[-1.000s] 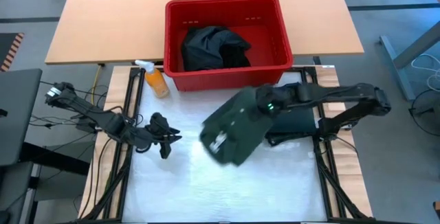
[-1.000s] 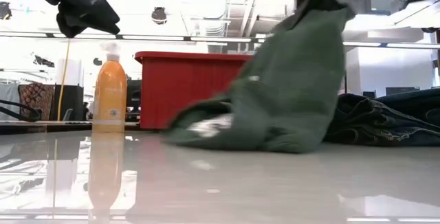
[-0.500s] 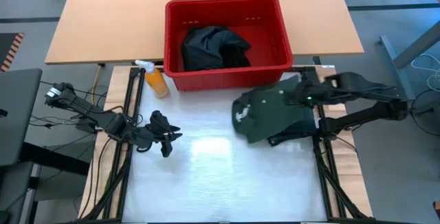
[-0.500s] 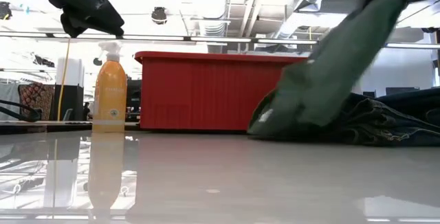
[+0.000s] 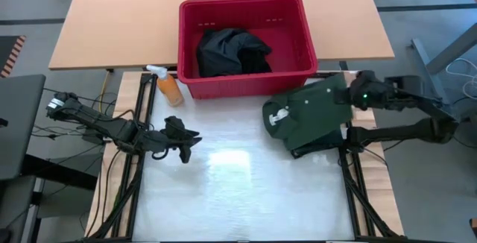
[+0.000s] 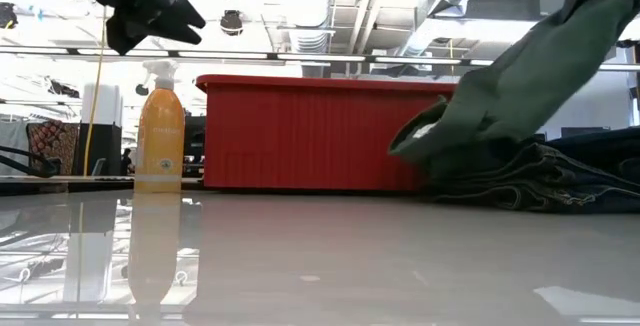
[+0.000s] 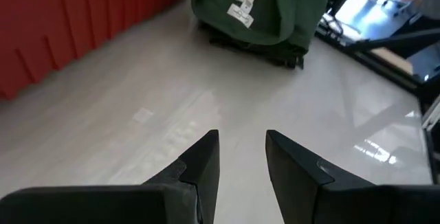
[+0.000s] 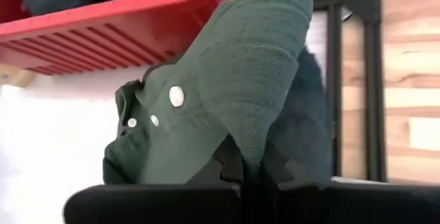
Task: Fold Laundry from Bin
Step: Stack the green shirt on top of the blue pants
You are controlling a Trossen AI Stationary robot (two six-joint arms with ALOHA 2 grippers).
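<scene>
Bin (image 5: 242,8) at table's far edge holding black laundry (image 5: 231,51), right gripper (image 8: 251,172) clamped on green shirt (image 5: 309,112) beside it, snaps visible best from right wrist, left gripper (image 7: 240,157) parted, empty.

Bright, even overhead lighting; ceiling strip lights glare on the glossy tabletop (image 6: 320,266), a pale hotspot at its centre, shadows faint, near tabletop soft in low view.
</scene>
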